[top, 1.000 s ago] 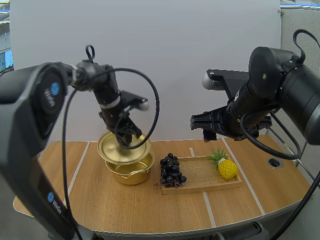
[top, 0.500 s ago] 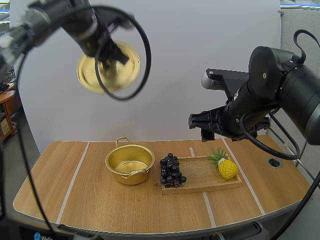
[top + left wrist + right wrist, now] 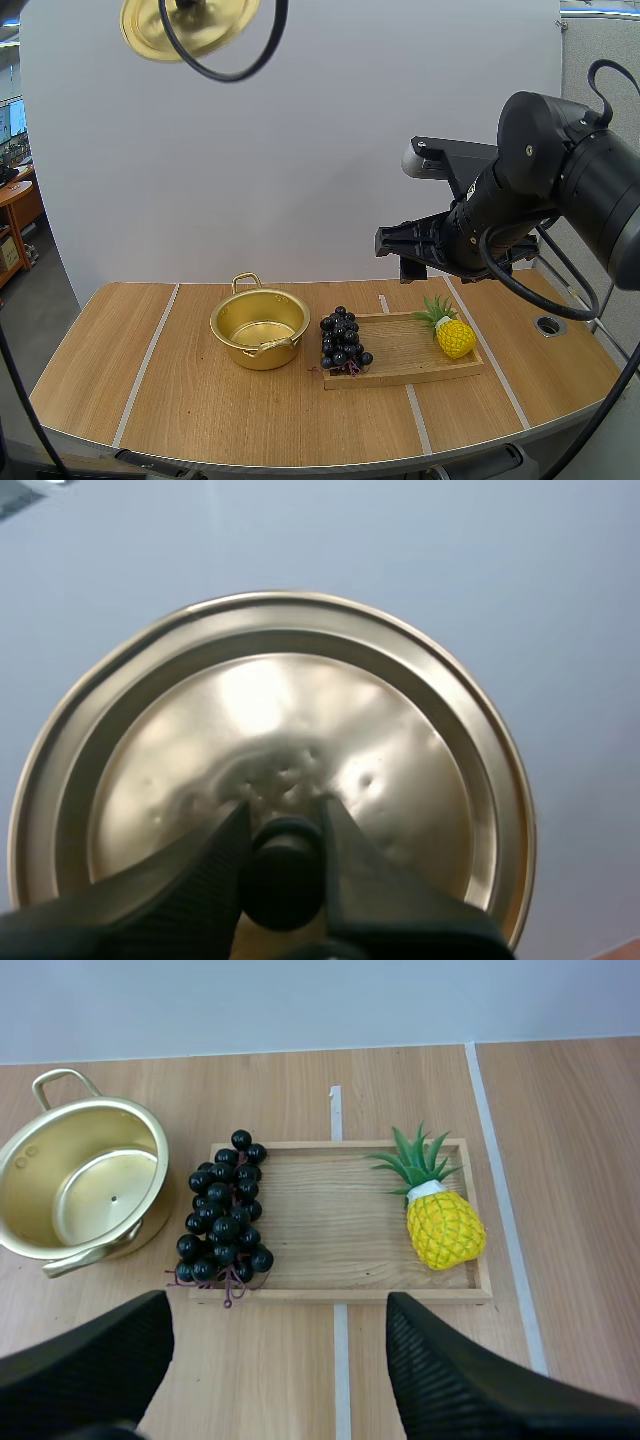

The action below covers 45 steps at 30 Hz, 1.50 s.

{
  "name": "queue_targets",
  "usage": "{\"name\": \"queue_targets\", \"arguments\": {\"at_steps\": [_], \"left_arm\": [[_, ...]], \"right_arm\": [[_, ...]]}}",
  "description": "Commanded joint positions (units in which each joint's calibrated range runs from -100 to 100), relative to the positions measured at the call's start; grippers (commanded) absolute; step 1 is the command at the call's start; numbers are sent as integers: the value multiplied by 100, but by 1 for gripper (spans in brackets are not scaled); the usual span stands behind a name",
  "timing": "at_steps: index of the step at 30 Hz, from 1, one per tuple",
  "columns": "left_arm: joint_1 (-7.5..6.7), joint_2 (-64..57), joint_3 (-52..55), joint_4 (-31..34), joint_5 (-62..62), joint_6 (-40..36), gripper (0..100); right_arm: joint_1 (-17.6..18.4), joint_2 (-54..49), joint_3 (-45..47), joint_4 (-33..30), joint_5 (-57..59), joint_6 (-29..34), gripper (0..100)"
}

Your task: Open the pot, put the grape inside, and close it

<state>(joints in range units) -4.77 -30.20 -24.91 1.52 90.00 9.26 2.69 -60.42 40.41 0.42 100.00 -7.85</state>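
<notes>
Two risks: the lid [image 3: 300,710], pinched by its knob [image 3: 285,875] in my left claw [image 3: 285,820] far overhead, could slip. My open right claw [image 3: 277,1310] might snag the tray [image 3: 350,1220] under the grapes [image 3: 222,1225] beside the pot [image 3: 60,1145].

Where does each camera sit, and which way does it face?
High view: behind and above the robot, facing down over the table; right arm shows.
Left wrist view: at the left wrist, facing the lid its left end effector pinches.
Right wrist view: over the open right end effector, looking down at pot and grapes.
Both table views share the pot.
</notes>
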Motion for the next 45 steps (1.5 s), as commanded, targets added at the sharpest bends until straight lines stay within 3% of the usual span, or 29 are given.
{"name": "queue_targets", "arguments": {"at_steps": [1,6,9,22,45], "left_arm": [[-18,-33,-840,559,-693,-440,0],[-18,-56,-1033,655,-1158,-466,0],[-18,-115,-1037,655,-1665,-466,0],[-18,-115,-1037,655,-1984,-466,0],[-18,-115,-1037,655,-1984,-466,0]], "right_arm": [[-16,-25,1,291,-96,-15,100],[-16,-1,1,494,-110,-44,100],[-16,506,1,1209,-165,-600,100],[-16,2353,1,1652,-1058,-1379,100],[114,4378,-954,1677,-1376,-1750,100]]}}
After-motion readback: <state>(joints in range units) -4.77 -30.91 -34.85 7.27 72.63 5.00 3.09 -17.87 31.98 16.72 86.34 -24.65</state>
